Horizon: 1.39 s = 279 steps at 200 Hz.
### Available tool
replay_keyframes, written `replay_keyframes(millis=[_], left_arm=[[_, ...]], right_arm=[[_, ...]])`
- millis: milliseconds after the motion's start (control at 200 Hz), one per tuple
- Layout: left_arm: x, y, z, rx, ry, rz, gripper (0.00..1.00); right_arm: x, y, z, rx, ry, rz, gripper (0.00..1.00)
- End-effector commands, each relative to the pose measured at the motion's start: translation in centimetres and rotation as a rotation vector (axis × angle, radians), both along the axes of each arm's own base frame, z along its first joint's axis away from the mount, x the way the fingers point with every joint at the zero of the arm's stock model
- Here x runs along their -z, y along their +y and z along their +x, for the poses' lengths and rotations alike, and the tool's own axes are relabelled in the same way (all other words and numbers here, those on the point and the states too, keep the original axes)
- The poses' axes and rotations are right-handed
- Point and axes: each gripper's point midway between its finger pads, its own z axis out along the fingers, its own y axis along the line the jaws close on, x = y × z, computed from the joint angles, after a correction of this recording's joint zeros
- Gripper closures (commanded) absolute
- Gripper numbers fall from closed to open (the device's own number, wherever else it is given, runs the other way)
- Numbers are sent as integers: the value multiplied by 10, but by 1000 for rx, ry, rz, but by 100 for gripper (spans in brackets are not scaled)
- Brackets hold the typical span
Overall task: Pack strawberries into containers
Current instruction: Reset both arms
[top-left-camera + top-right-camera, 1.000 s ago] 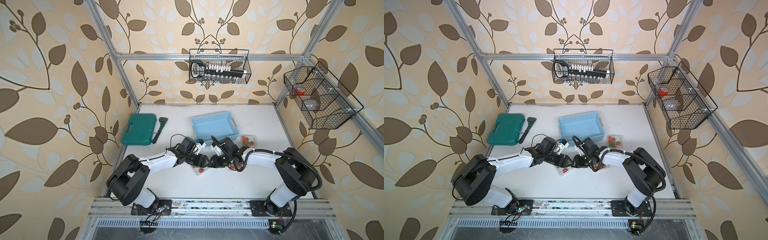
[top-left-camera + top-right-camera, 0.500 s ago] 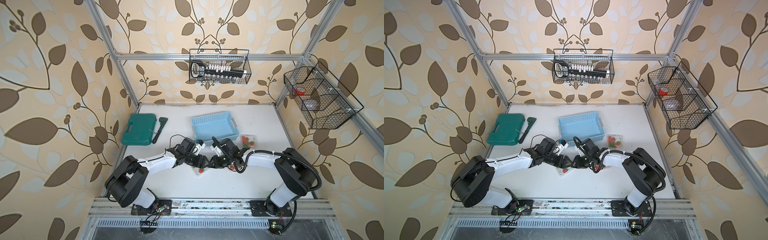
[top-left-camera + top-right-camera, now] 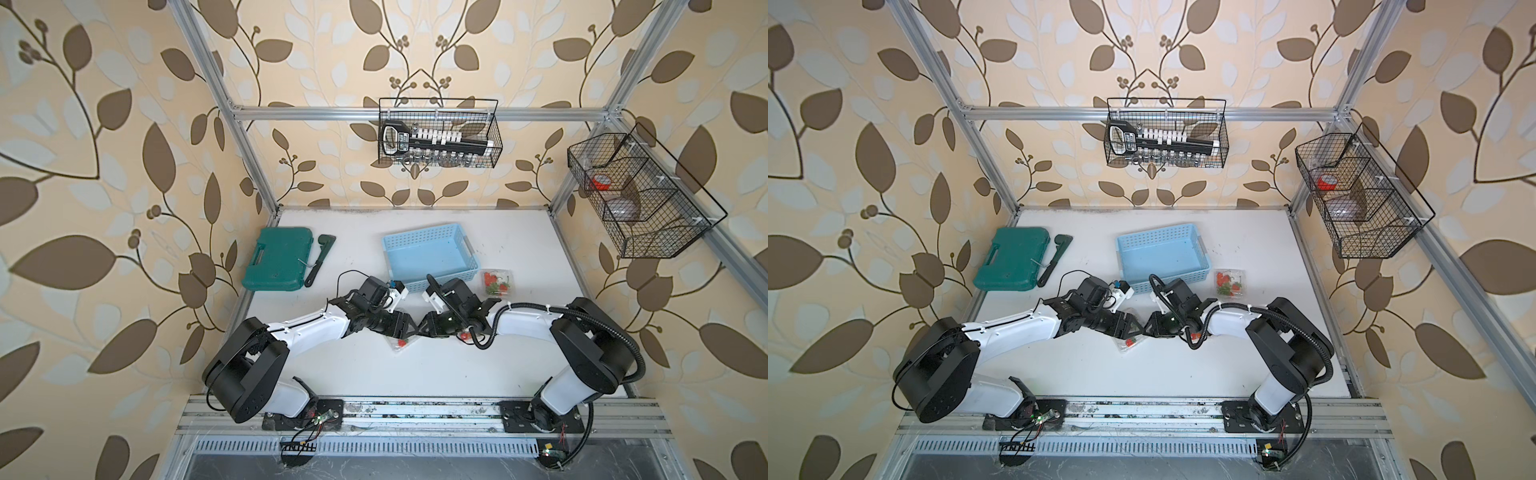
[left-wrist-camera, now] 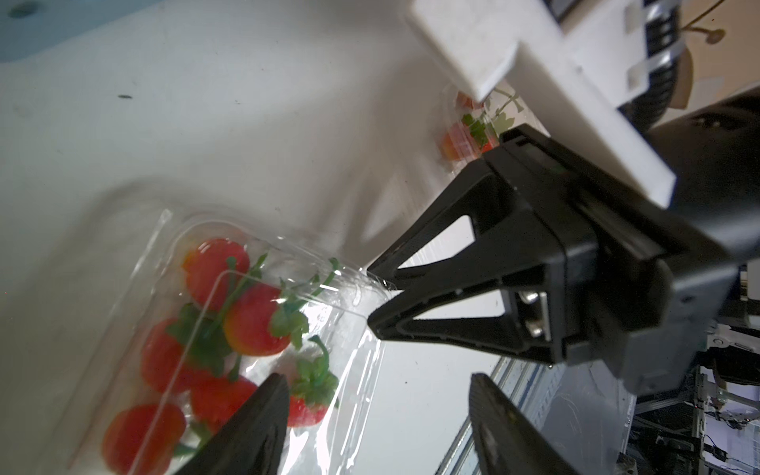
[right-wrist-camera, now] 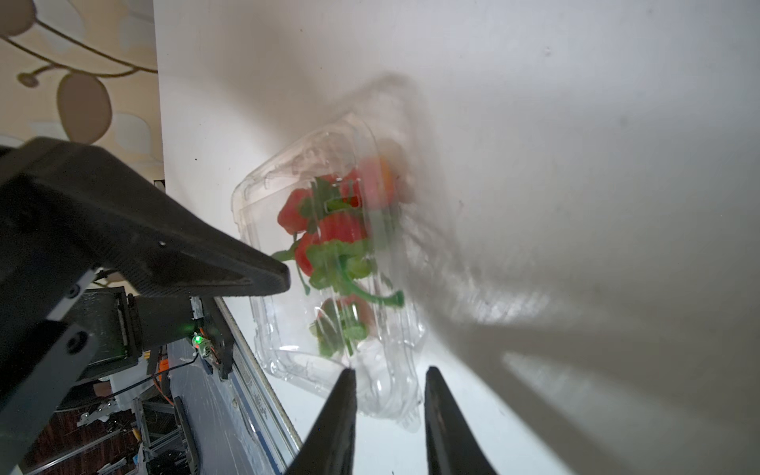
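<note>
**Both claws at one berry box (image 3: 400,343), just in front of the basket (image 3: 428,259)**

Starting left: the green case (image 3: 278,266) lies shut, well left of the basket. Next is the left claw (image 4: 376,380), low in front of the basket. Its jaws are spread wide, with one finger over the box lid and the other clear of it, so it's gripping nothing. The box is clear plastic, and a handful of red berries (image 4: 251,325) with green caps show through the lid. The right claw (image 5: 388,372) points at it from the other side, jaws nipped onto the box's corner lip. A second box (image 3: 496,283), also holding berries, sits just off the basket's front right corner.
</note>
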Motion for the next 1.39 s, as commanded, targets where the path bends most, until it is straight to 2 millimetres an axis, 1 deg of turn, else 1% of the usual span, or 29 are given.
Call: replay_keyframes(millis=[0,105,185,250,350,430,470,495,505,515,535,565,630,655,710,755,860,890,970,1060,1120,1155,1170,1210,1240,1275,1350,1375,1390], left_arm=[[15,16,-11,-4,15,88,29],[11,16,-8,-13,-4,88,29],[-7,17,4,-44,-66,88,27],[-24,23,20,-96,-148,111,24],[-46,44,50,-233,-296,166,20],[-63,70,74,-380,-400,190,16],[-73,86,86,-464,-454,192,12],[-76,99,92,-524,-485,206,8],[-79,105,95,-551,-500,208,6],[-80,111,97,-578,-512,218,4],[-82,123,101,-628,-535,227,2],[-86,141,107,-701,-570,241,1],[-89,181,115,-849,-636,291,1],[-89,193,116,-888,-656,309,1],[-93,211,119,-938,-703,358,1],[-95,225,120,-980,-746,422,1],[-96,258,120,-1055,-797,545,1],[-94,270,119,-1092,-798,559,1],[-86,292,116,-1156,-791,552,1],[-68,303,120,-1152,-774,549,1],[-53,306,124,-1130,-764,585,1],[-43,307,127,-1106,-760,601,1],[-39,307,128,-1096,-760,608,1],[-37,308,135,-1086,-782,627,1],[-38,304,140,-1062,-781,612,1],[-39,305,146,-1067,-792,591,1],[-21,303,159,-1028,-744,535,1],[-22,301,164,-1016,-765,521,1],[-12,298,167,-985,-750,525,1]], right_arm=[[17,-13,-15,10,52,-64,72],[12,-13,-13,12,41,-62,69],[0,-14,-6,16,-2,-75,64],[-15,-18,3,24,-64,-101,59],[-40,-32,23,74,-198,-174,51],[-72,-52,46,162,-355,-254,44],[-88,-66,58,221,-439,-300,33],[-99,-77,66,264,-489,-330,17],[-103,-82,69,281,-508,-342,7],[-106,-87,72,300,-524,-357,2],[-114,-98,78,339,-559,-384,0],[-124,-116,86,401,-606,-424,0],[-145,-165,103,578,-717,-523,0],[-151,-185,106,649,-752,-559,0],[-160,-230,108,821,-809,-636,0],[-160,-259,109,906,-831,-679,0],[-144,-310,112,995,-841,-794,0],[-138,-320,112,1007,-842,-819,0],[-116,-347,109,1070,-833,-858,1],[-92,-369,103,1153,-807,-845,1],[-81,-375,101,1176,-809,-833,1],[-82,-376,103,1169,-827,-846,1],[-82,-374,105,1156,-825,-843,1],[-87,-372,109,1147,-873,-823,1],[-92,-370,111,1147,-919,-802,1],[-95,-369,116,1145,-954,-774,1],[-84,-363,128,1099,-950,-718,1],[-83,-360,133,1074,-961,-719,1],[-83,-358,136,1053,-970,-717,2]])
